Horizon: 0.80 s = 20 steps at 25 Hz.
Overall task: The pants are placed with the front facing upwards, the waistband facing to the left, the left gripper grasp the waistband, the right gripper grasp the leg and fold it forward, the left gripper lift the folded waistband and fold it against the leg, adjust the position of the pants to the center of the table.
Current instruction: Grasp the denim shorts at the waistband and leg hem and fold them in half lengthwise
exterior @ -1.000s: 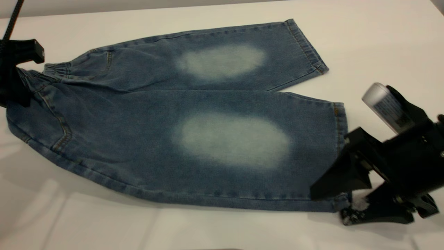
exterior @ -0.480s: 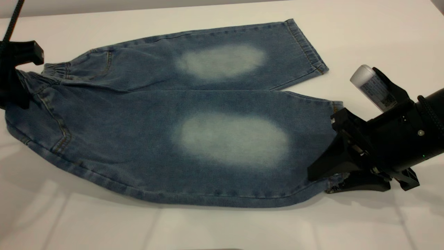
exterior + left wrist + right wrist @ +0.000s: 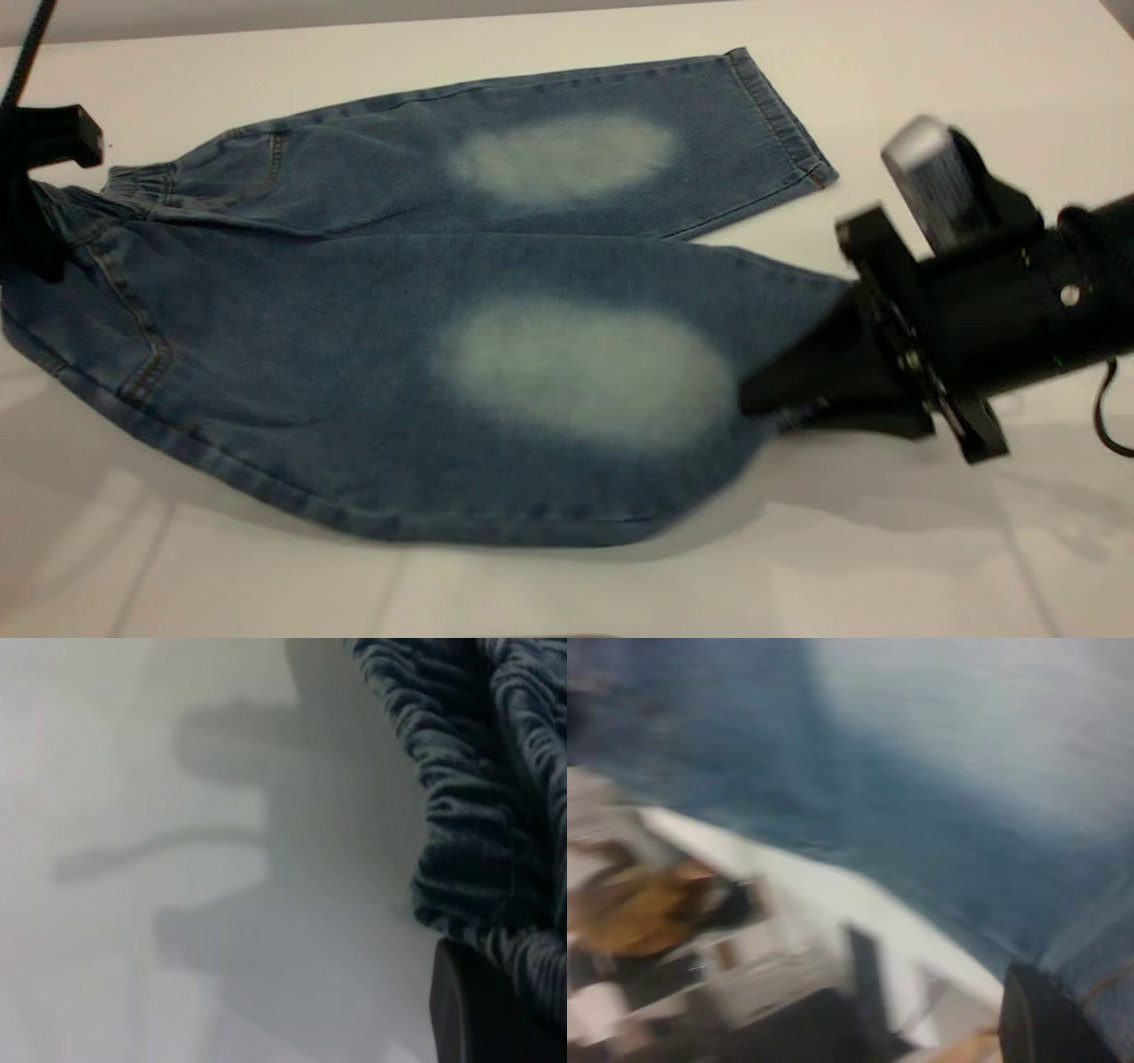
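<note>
Desk [image 3: 930, 80]: a wide white surface that carries everything; the shadows of the arms fall on its near part.

Pants [image 3: 372, 292]: blue denim child's trousers spread flat across the desk, waist to the left and both leg ends to the right. Each leg shows a pale oval knee patch. Tan stitching runs along the pocket at the near left.

Far leg [image 3: 567, 155]: it lies flat and straight on the desk, its hem at the far right, not touched by any arm.

Near leg [image 3: 576, 372]: the bigger part in the exterior view. Its right end is pulled together and raised from the desk toward the right end effector, so the hem is hidden there. No print is visible on it from this side.

Right end effector [image 3: 766, 399]: black, at the right side of the desk, pointing left. Its pointed tip is closed on the end of the near leg. In the right wrist view denim fills the upper and right part of the picture and a black finger [image 3: 1050, 1019] shows at the corner.

Left end effector [image 3: 31, 204]: black, at the far left edge, clamped on the waistband.

Waistband [image 3: 496, 788]: dark, gathered in many small pleats, at the left end of the pants; the left wrist view shows it bunched just beside a black finger [image 3: 478, 1010] above the desk.
</note>
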Each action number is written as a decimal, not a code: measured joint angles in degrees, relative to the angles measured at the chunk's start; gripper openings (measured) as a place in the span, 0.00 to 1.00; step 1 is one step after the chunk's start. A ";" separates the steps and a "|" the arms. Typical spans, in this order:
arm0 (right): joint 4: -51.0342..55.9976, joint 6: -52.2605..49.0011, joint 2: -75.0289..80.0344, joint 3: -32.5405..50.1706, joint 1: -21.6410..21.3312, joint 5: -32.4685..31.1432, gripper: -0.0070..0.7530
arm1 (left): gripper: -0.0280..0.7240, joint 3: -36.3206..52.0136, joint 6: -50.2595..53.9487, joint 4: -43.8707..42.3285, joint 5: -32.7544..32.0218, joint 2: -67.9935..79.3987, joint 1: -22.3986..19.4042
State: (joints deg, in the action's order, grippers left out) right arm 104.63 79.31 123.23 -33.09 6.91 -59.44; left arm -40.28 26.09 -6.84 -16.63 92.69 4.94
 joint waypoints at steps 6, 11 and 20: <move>-0.28 -8.37 -1.04 -5.34 -0.22 -5.25 0.04 | 0.16 0.00 0.01 0.06 -0.29 -4.33 0.00; -0.51 -16.89 -1.08 -14.51 -0.59 -5.33 0.04 | 0.16 0.26 1.98 1.24 1.20 -4.63 0.00; -1.57 -29.44 -0.44 -28.77 -0.71 3.32 0.05 | 0.16 0.28 17.53 3.21 12.02 -4.30 -0.40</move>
State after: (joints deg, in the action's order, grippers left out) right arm 103.05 49.87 122.79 -61.86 6.20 -56.11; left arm -40.00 43.61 -3.64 -4.61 88.39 4.54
